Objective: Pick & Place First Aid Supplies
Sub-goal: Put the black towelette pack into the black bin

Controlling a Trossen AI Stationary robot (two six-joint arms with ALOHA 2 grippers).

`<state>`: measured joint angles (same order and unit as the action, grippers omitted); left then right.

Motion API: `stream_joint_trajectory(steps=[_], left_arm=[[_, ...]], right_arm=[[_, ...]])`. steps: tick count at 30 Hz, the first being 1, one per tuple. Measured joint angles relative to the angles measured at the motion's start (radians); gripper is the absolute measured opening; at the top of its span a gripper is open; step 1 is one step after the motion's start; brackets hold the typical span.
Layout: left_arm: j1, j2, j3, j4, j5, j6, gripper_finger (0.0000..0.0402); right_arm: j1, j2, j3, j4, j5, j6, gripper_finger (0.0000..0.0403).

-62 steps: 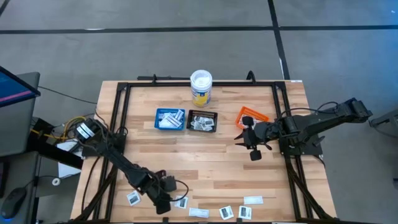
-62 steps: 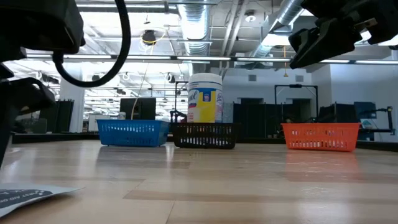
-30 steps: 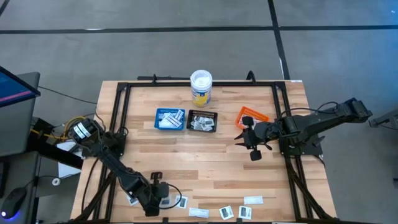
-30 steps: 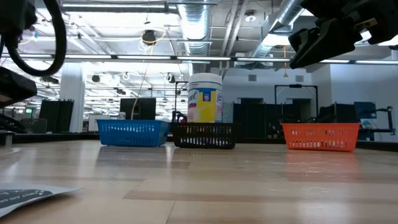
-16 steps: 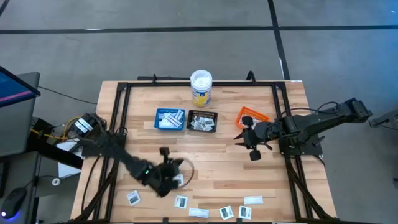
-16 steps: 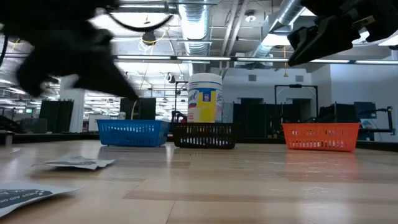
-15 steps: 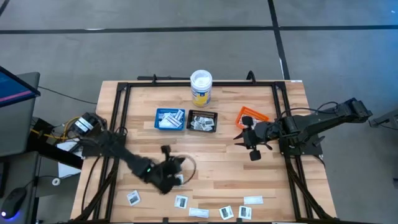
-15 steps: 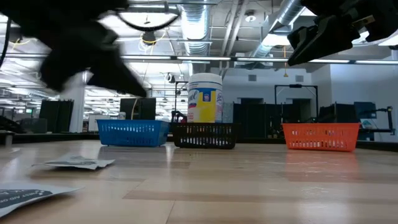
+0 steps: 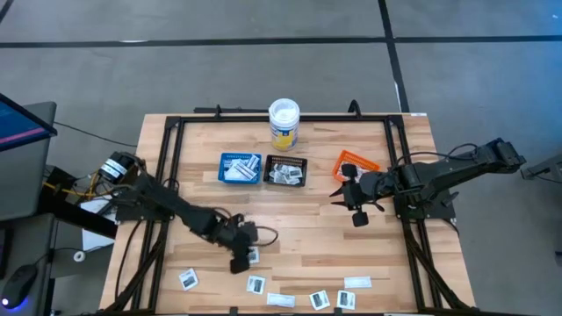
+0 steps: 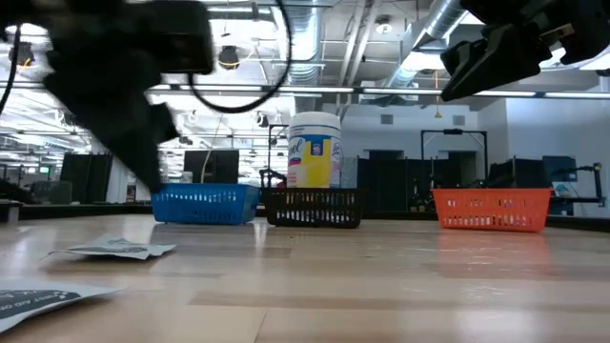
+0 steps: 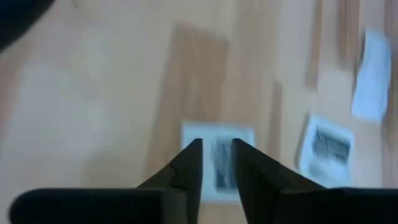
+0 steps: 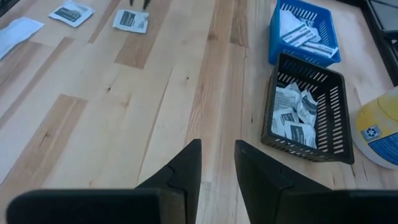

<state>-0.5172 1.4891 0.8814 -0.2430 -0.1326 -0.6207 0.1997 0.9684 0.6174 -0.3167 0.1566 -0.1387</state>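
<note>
Nearest edge of the desk (image 9: 299, 233), around 6 o'clock in the overhead shot, is where the loose first aid packets are: a squarish packet with a dark mark (image 9: 188, 279) toward 7, another squarish packet (image 9: 255, 284) beside it, a flat white strip (image 9: 281, 299) right at the edge, then a pair of dark-marked packets (image 9: 333, 299) and a pale strip (image 9: 356, 282) toward 5

Just in from that row, the left end effector (image 9: 241, 261) is low over the wood with a square packet (image 9: 253, 254) at its tip. The left wrist camera shows its two dark fingers (image 11: 189, 163) a narrow gap apart with that white packet (image 11: 217, 160) lying flat on the desk right past them, so slightly open and not gripping anything as far as I can see. Two more packets show blurry off to the side there

Over at 3 o'clock the right end effector (image 9: 358, 204) hangs above the desk, fingers parted a bit with nothing between them

Farther back, toward 12, are the containers. The blue tray (image 9: 239, 168) has narrow white-and-blue strips piled in it. Touching its side, the black tray (image 9: 287, 172) holds a heap of squarish white packets with dark print; the right wrist camera shows both loads well. The orange tray (image 9: 355, 164) sits off toward 1 to 2 o'clock, partly behind the right arm, with at least one white item in it. Farthest back is the white-lidded tub (image 9: 284, 123) with its yellow label, standing upright just behind the blue and black trays
</note>
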Motion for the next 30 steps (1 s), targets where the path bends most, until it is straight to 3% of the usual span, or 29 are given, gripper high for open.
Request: stream_joint_trajectory(steps=[4, 11, 16, 30], left_arm=[[-0.079, 0.012, -0.018, -0.028, -0.037, -0.038, 0.0117], [-0.114, 0.030, -0.050, -0.024, -0.283, -0.041, 0.0141], [-0.107, 0.031, -0.050, 0.003, -0.225, -0.048, 0.0145], [-0.119, 0.071, -0.083, 0.046, -0.205, -0.118, 0.0145]], right_arm=[[0.000, 0.000, 0.000, 0.002, 0.000, 0.000, 0.0090], [0.000, 0.000, 0.000, 0.011, 0.000, -0.001, 0.0090], [0.000, 0.000, 0.000, 0.009, 0.000, -0.002, 0.0090], [0.001, 0.000, 0.000, 0.005, 0.000, -0.002, 0.0090]])
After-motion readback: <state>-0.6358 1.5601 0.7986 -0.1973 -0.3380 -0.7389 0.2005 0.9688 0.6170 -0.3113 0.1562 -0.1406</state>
